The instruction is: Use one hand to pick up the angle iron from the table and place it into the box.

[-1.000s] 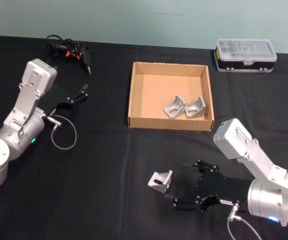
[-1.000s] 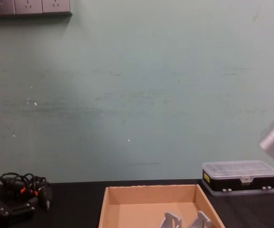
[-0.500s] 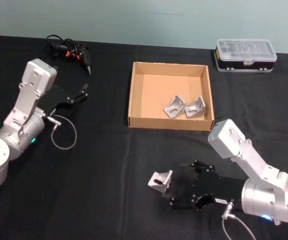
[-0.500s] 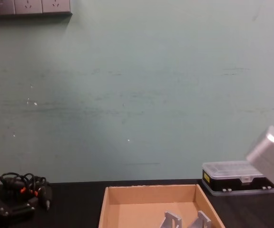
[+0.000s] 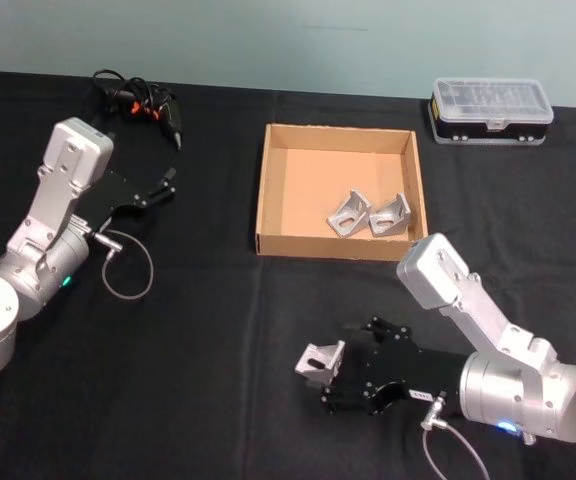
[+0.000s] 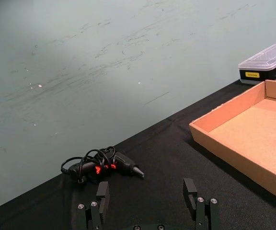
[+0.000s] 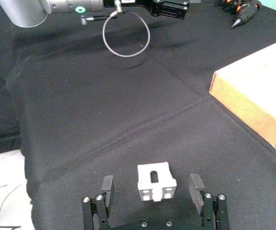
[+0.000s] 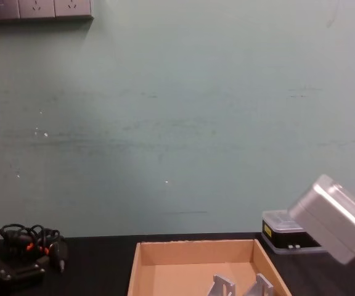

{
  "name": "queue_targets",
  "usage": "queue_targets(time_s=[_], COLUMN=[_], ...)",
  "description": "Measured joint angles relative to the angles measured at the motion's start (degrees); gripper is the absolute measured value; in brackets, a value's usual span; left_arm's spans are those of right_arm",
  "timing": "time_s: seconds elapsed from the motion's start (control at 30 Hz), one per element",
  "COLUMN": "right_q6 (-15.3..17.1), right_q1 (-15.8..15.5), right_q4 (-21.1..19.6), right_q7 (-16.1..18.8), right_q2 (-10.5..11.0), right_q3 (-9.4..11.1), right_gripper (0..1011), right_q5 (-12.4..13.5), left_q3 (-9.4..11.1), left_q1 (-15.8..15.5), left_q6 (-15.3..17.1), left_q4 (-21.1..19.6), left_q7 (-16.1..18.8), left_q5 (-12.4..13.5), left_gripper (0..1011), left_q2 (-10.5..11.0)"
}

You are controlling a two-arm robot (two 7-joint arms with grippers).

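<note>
Stretching across the scene, the flat matte black desk (image 5: 218,330) carries a shallow brown cardboard box (image 5: 308,175) at its far middle. The black-fingered right hand (image 5: 346,366) on its silver-grey arm sits low near the front, jaws apart. The left hand (image 5: 166,186) rests at the left, jaws likewise apart. Between the right jaws, clear of both, a small silver metal angle iron (image 5: 319,361) lies on the desk. Two more angle irons (image 5: 368,213) lie side by side inside the box.
</note>
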Motion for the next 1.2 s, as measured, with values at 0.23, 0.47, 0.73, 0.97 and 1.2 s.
queue_targets(time_s=[0.23,0.47,0.73,0.97,1.2], right_q6=[-0.05,-0.03,-0.05,-0.08,-0.08], right_q1=[1.0,1.17,1.27,1.07,0.81], right_q4=[0.7,0.71,0.86,1.15,1.18], right_q7=[-0.56,-1.26,-1.78,-2.3,-2.8], right_q2=[-0.34,-0.1,0.22,0.4,0.52], right_q3=[-1.32,-1.69,-2.07,-2.02,-1.69], right_gripper=[1003,1003,1003,1003,1003], right_q5=[0.37,0.85,1.16,1.33,1.55], left_q3=[0.0,0.0,0.0,0.0,0.0], left_q1=[0.0,0.0,0.0,0.0,0.0], left_q6=[0.0,0.0,0.0,0.0,0.0], left_q4=[0.0,0.0,0.0,0.0,0.0], left_q7=[0.0,0.0,0.0,0.0,0.0], left_q5=[0.0,0.0,0.0,0.0,0.0], left_gripper=[1011,1011,1011,1011,1011], left_q2=[0.0,0.0,0.0,0.0,0.0])
